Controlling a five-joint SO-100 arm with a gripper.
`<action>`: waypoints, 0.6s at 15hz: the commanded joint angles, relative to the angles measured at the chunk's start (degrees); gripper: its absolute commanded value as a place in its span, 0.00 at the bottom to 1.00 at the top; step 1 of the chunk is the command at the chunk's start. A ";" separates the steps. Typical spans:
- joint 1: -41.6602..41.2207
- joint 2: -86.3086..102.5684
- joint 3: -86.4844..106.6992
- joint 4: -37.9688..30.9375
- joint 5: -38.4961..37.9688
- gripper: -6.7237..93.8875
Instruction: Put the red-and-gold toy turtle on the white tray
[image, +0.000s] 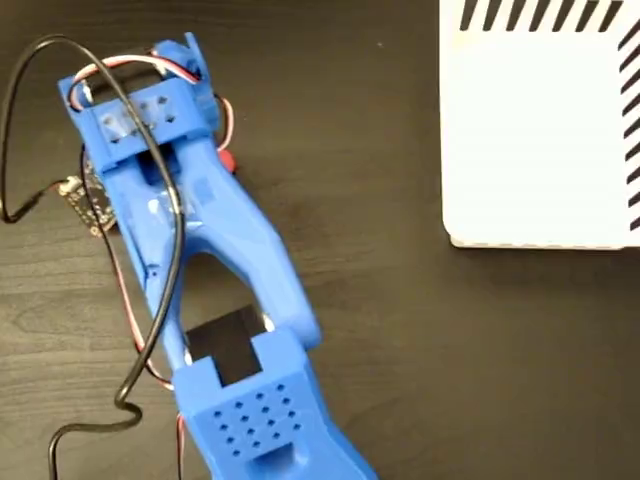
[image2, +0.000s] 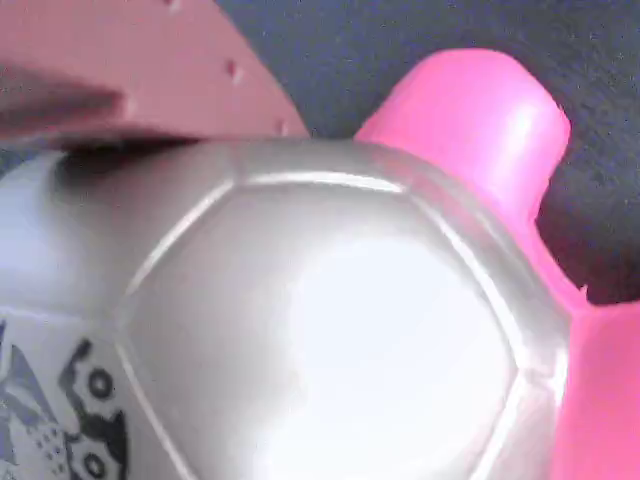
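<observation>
Gripper (image: 150, 150) low over the dark table (image: 400, 330), jaws hidden; cannot tell whether closed. Toy turtle (image2: 330, 330) directly beneath, shell filling the wrist view, a red sliver beside the arm overhead. White tray (image: 530, 140) well apart, bare. Carry and placement remain.

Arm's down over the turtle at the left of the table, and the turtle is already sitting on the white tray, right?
Not on the tray. In the fixed view the white tray at upper right holds nothing, and the turtle is under the arm at the left, filling the wrist view.
</observation>
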 joint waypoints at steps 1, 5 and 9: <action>0.18 2.64 -1.85 0.70 0.18 0.11; 0.26 10.11 -3.69 6.06 2.46 0.06; 0.70 25.05 -5.89 11.60 8.61 0.06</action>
